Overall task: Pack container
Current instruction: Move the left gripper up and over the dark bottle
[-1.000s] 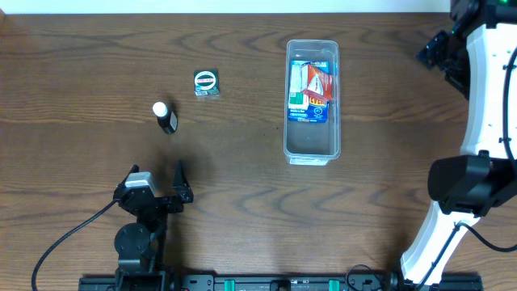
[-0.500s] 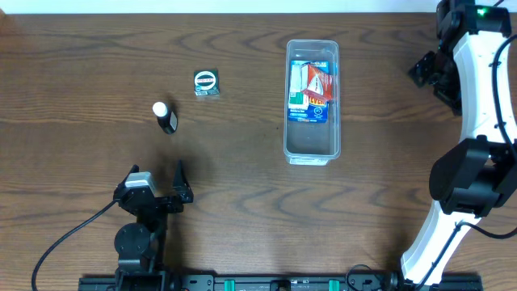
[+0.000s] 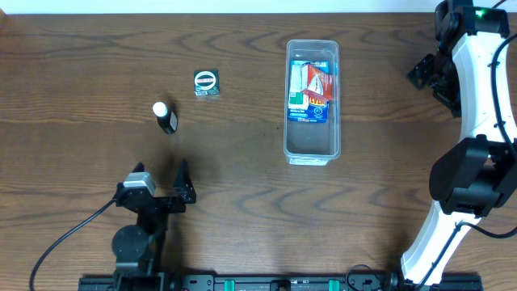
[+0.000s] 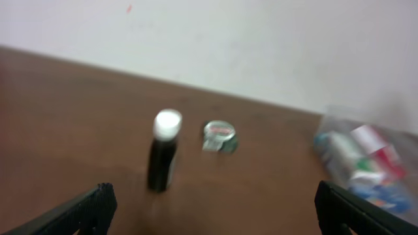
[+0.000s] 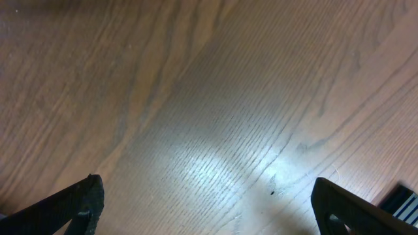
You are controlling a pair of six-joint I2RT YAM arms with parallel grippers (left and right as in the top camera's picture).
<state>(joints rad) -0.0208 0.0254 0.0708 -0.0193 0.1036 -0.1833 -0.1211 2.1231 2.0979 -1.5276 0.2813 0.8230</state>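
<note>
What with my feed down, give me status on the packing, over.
Left claw open, empty. Right claw open, empty. Container holds packets. Bottle, small green box outside it; nothing blocking.

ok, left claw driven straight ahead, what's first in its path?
Likely the upright white-capped black bottle, slightly left of the open left claw's centre line; the small green packet lies farther back.

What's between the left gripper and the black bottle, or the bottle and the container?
Nothing visible. Bare table from left gripper to black bottle and on to the container; the green box sits off that line.
</note>
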